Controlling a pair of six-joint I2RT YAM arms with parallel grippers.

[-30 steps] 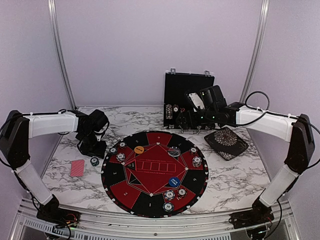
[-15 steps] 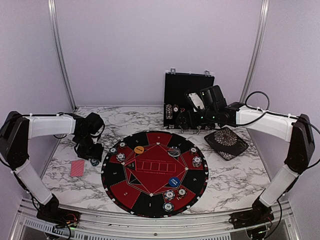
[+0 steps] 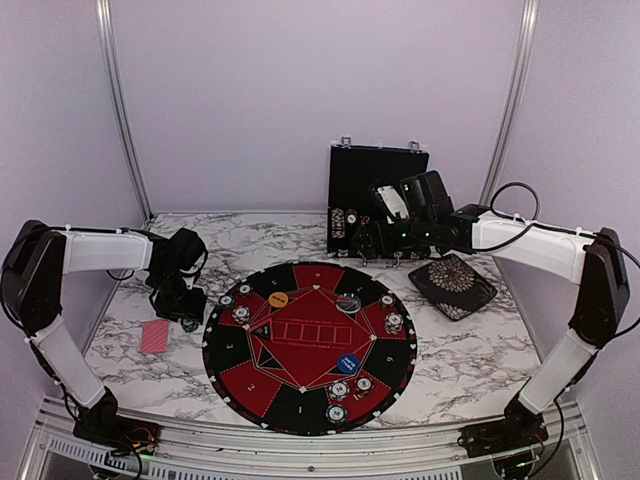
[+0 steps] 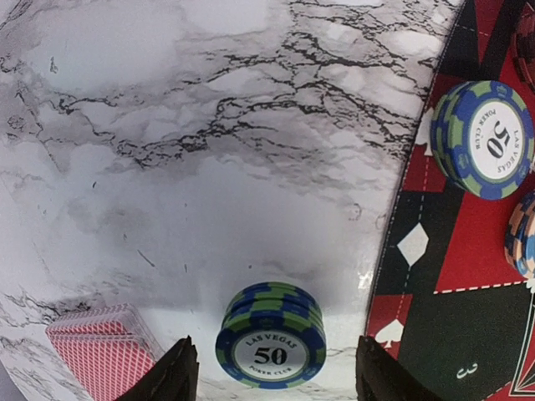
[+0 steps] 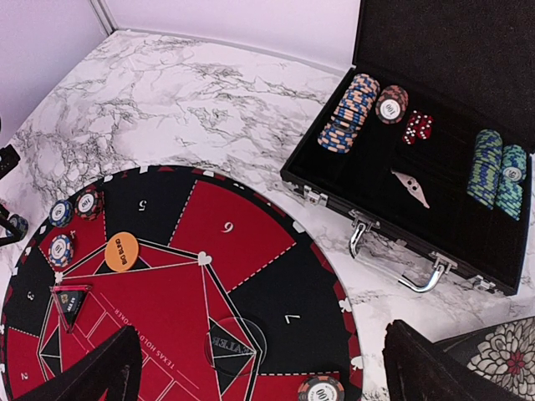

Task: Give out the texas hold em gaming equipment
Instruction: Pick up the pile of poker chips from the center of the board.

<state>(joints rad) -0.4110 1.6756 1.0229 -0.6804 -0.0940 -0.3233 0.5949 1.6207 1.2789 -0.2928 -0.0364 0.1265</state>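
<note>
We take the round red-and-black mat [image 3: 310, 345] on the marble table [image 3: 480, 350] as our landmark. Item: left gripper [image 4: 276, 338], low over the marble just off the mat's left edge, its fingers [image 4: 175, 376] spread, with a gap on each side of the chip stack [image 4: 270, 334] between them. The stack is blue and green, marked 50. It lies flat on the marble just beside the mat's rim, and neither finger touches it. Item: red-backed cards [image 4: 104, 347], a squared pile further left of the mat than that stack, near it but apart. Item: right gripper [image 5: 262, 330], hanging above the mat's far part, jaws wide apart and holding nothing. Item: on the mat, an orange button [image 3: 278, 299] far-left of centre, a blue button [image 3: 348, 364] near-right of centre and a clear dealer disc [image 5: 236, 344] far-right of centre. Item: rim chips [image 3: 241, 314], small stacks set around the mat's border at its left, right and near sides. Item: open black case [image 5: 435, 167] just beyond the mat's far-right edge, holding rows of cased chips [image 5: 347, 113] and red dice [image 5: 416, 127]. Item: black patterned dish [image 3: 452, 285] on the marble right of the mat, apart from it.
</note>
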